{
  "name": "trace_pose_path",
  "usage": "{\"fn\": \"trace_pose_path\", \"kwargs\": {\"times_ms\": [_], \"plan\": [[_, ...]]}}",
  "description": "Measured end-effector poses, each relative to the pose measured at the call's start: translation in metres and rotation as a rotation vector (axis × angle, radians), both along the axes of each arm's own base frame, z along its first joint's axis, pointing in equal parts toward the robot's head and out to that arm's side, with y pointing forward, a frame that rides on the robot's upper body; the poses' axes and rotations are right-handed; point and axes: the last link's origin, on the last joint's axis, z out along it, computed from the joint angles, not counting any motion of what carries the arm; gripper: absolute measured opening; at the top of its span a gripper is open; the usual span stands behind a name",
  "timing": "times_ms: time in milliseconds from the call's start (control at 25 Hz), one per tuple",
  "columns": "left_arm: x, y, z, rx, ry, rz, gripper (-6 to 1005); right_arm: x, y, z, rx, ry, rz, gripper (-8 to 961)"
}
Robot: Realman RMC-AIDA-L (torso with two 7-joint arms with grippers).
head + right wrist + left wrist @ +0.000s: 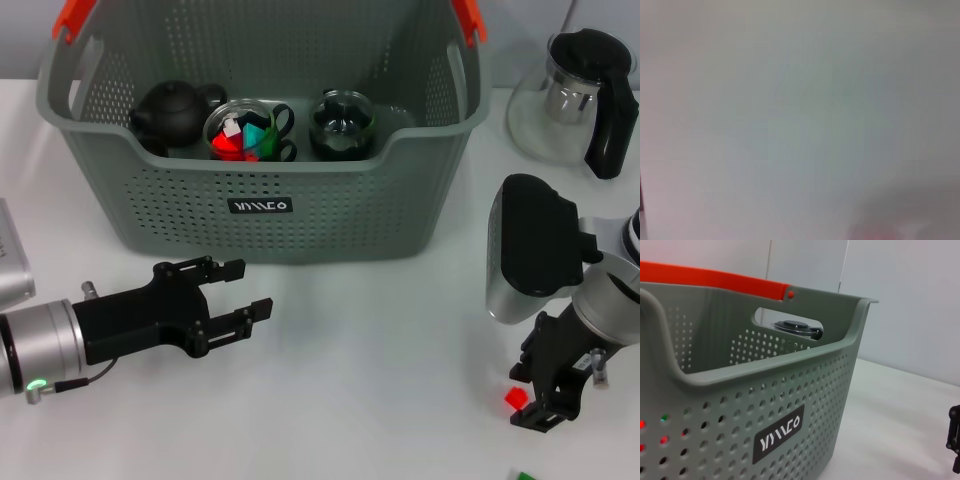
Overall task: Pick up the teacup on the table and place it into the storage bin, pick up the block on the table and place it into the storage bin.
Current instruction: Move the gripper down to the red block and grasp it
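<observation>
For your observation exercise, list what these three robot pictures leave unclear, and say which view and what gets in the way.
- Green block, head view: cut by the bottom edge.
- Right wrist view: only blur.
- Storage bin, left wrist view: its wall hides the contents.
- Glass jug, head view: cut by the right edge.

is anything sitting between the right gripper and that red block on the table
Nothing visible does. The right gripper is low over the table with the red block right beside its fingers. The left gripper waits before the storage bin.
</observation>
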Motion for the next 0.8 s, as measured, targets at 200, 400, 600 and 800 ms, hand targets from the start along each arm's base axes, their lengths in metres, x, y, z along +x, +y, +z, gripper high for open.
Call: {"fn": "trace_pose_path", "kwargs": {"times_ms": [200,400,600,800], "plan": [[0.0001,0.0001,0.0,-0.001,0.001,-0.001,629,0.0014,0.0014,-0.0017,0.018,-0.02,-0.001,539],[-0.0009,-0.0003,0.0006,0.001,0.001,0.003,630,0.0016,0.0016,-0.0056,0.029,-0.039,0.014,492],[-0.0012,-0.0006,0.0007,0.001,0.001,0.003,628,0.0009,0.0034,-0.0066,0.042,-0.035,0.021,487],[-0.0015,-0.0014,0.0,-0.002,0.002,0.004,628,0.0003,0.0051,-0.0066,0.056,-0.03,0.021,487]]}}
